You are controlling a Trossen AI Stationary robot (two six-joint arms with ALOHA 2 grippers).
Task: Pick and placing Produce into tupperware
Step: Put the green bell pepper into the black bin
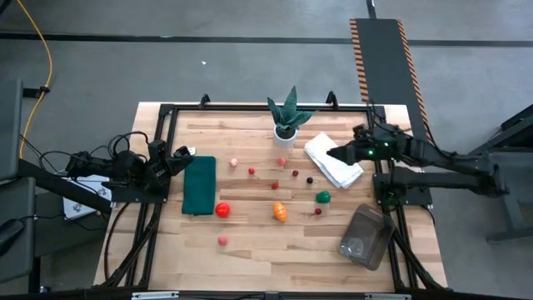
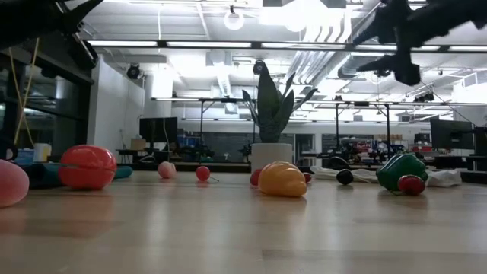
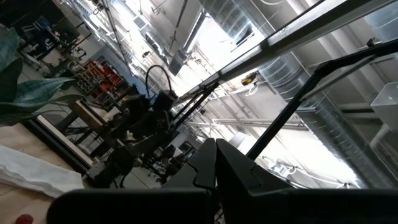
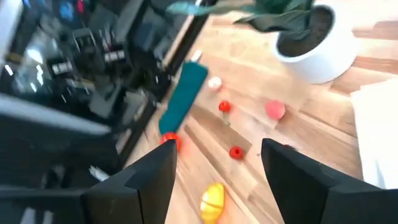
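Small glossy round toy produce [image 1: 280,212] is scattered across the pale wooden plank desk [image 1: 250,250]. The clear greyish rounded tupperware [image 1: 366,237] lies near the right front corner. The right pincer [image 1: 336,153] is held open, empty, above a folded white cloth [image 1: 333,163]. The left pincer [image 1: 185,153] is shut, empty, beside a flat green mat [image 1: 200,185].

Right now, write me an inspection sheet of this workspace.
Surface: wooden table, black frame around it.
Job's things: produce scattered mid-table, including red tomato, orange piece, green piece; tupperware at the right front corner, nothing seen inside.
Clutter: potted plant, white cloth, green mat.
Grippers: left gripper shut, parked at the left edge; right gripper open above the cloth, empty.
Cables: yellow cable hanging at the left.
Surroundings: workshop; no people seen.
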